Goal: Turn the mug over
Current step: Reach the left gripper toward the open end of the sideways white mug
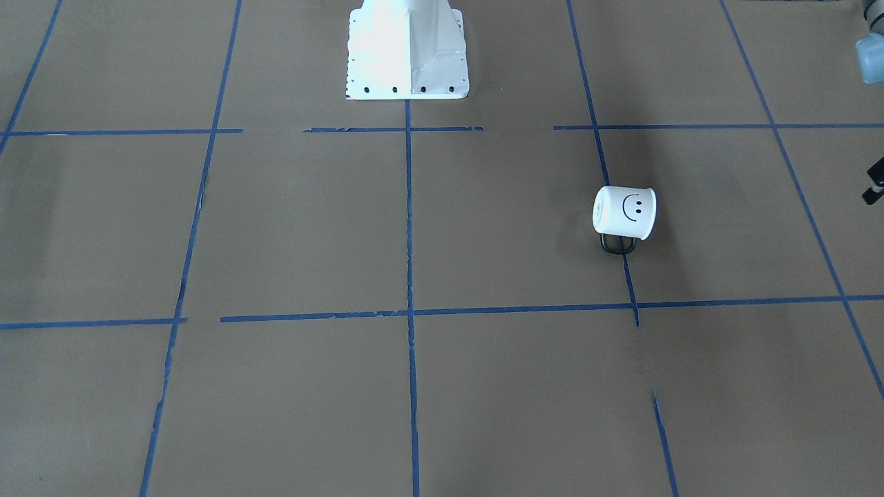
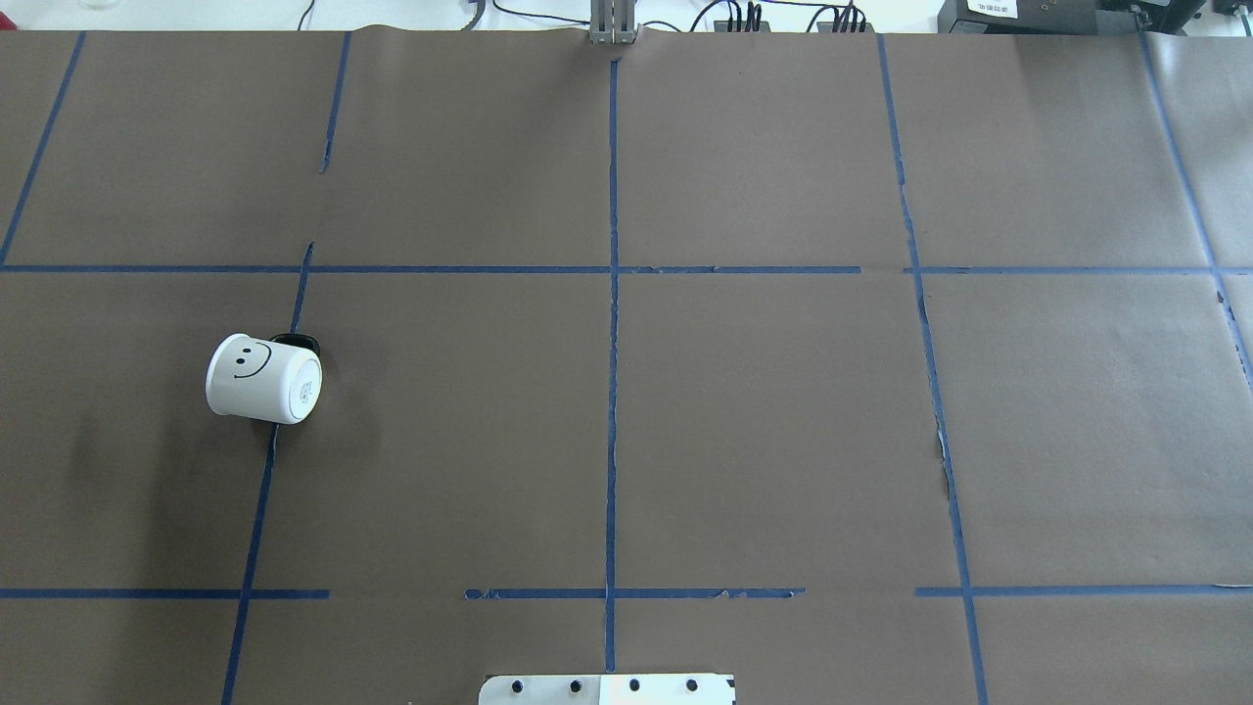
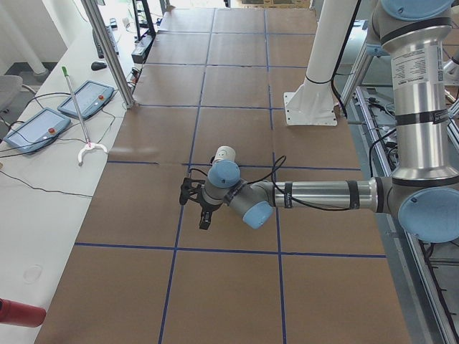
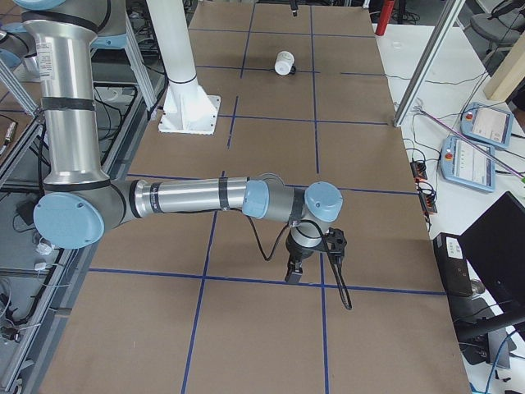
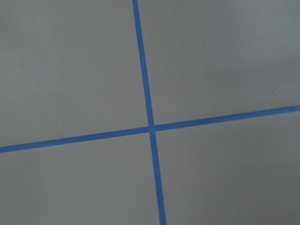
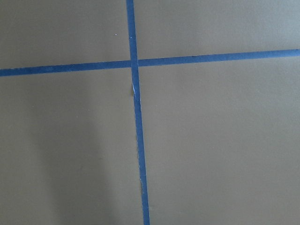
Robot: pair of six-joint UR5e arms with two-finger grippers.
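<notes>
- The mug (image 2: 262,379) is lying on its side on the brown-papered table (image 2: 764,411), in the robot's left half, at the left of the overhead view.
- Its flat base is pointing toward the middle of the table and its mouth is pointing toward the table's left end.
- The smiley face (image 2: 251,362) is facing upward, and the thin black handle (image 1: 617,244) is sticking out on the side far from the robot, low by the paper.
- The mug is resting across one of the blue tape lines (image 2: 613,392) that are dividing the paper into squares.
- The left arm (image 3: 323,195) is reaching out level over the table, and the left gripper (image 3: 201,208) is hanging from it with its fingers pointing down, above the paper and touching nothing.
- That gripper is sitting nearer the table's left end than the mug, well apart from it; its jaws are wide open.
- The right arm (image 4: 180,199) is stretching out the same way over the opposite half, with the right gripper (image 4: 291,275) pointing down over a tape line, far from the mug.
- Its jaws are standing wide open too; nothing is showing in its grasp.
- Both wrist cameras are showing only brown paper and crossing tape.
- The white pedestal (image 1: 407,48) is standing at the robot's edge of the table.
</notes>
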